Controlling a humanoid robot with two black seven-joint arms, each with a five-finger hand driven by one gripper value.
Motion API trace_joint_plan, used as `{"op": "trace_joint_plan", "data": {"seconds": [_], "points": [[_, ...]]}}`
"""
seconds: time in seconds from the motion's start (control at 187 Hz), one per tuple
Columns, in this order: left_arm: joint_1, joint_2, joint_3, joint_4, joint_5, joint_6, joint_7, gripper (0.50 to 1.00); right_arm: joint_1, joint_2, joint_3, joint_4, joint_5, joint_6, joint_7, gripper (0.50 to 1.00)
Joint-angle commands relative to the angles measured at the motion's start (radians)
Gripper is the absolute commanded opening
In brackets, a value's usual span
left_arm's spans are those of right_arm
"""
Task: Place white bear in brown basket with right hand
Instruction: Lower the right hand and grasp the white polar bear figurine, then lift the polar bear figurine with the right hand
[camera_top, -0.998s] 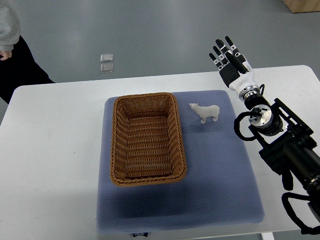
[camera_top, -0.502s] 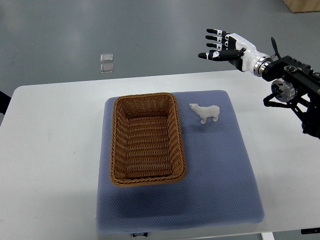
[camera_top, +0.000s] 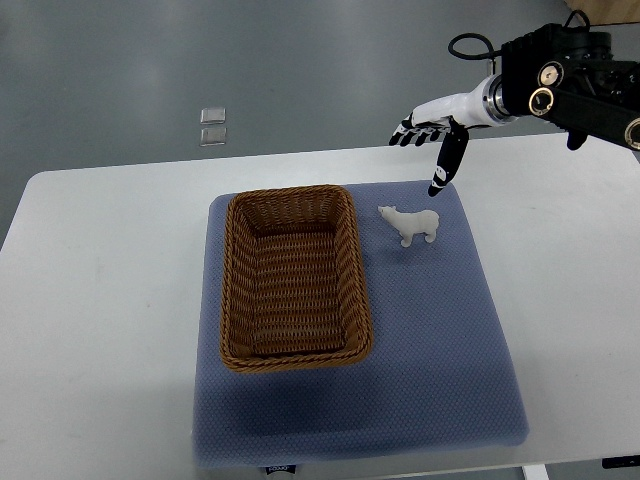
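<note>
Reaching: we hold our right hand (camera_top: 432, 140) above the far edge of the blue mat (camera_top: 440, 340), fingers spread wide and holding nothing, one digit pointing down toward the bear.
Bear: the white bear (camera_top: 410, 224) stands upright on the mat near its far right corner, just beside the brown basket's (camera_top: 295, 275) right wall, apart from our hand.
Basket: it lies empty on the mat's left half.
Risk: we judge a slanted descent could tip the small figure over or push it against the wicker; a shallow pinch could let it slip.
Surroundings: two small clear squares (camera_top: 212, 125) lie on the floor beyond the desk (camera_top: 100, 300).
Obstruction: nothing sits between hand and bear.
</note>
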Motion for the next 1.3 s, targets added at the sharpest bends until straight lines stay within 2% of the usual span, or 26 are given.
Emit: {"op": "trace_joint_plan", "data": {"seconds": [0.0, 0.374, 0.502, 0.689, 0.988, 1.206, 1.233, 1.297], "points": [[0.0, 0.0, 0.0, 0.002, 0.0, 0.0, 0.001, 1.0, -0.029, 0.016, -0.001, 0.0, -0.004, -0.014, -0.009, 0.928], [0.0, 0.0, 0.0, 0.002, 0.0, 0.0, 0.001, 1.0, -0.146, 0.055, -0.003, -0.025, -0.021, -0.157, -0.007, 0.919], [0.0, 0.0, 0.0, 0.004, 0.0, 0.0, 0.001, 1.0, -0.181, 0.081, -0.003, -0.049, -0.05, -0.199, -0.006, 0.899], [0.0, 0.0, 0.0, 0.004, 0.0, 0.0, 0.001, 1.0, -0.208, 0.095, -0.003, -0.06, -0.061, -0.222, -0.006, 0.834], [0.0, 0.0, 0.0, 0.004, 0.0, 0.0, 0.001, 1.0, -0.228, 0.107, -0.004, -0.074, -0.066, -0.222, -0.004, 0.789], [0.0, 0.0, 0.0, 0.004, 0.0, 0.0, 0.001, 1.0, -0.236, 0.108, -0.004, -0.077, -0.09, -0.223, -0.003, 0.674], [0.0, 0.0, 0.0, 0.004, 0.0, 0.0, 0.0, 1.0, -0.241, 0.11, -0.004, -0.081, -0.095, -0.223, -0.003, 0.646], [0.0, 0.0, 0.0, 0.004, 0.0, 0.0, 0.0, 1.0, -0.247, 0.115, -0.004, -0.086, -0.102, -0.223, 0.0, 0.621]]}}
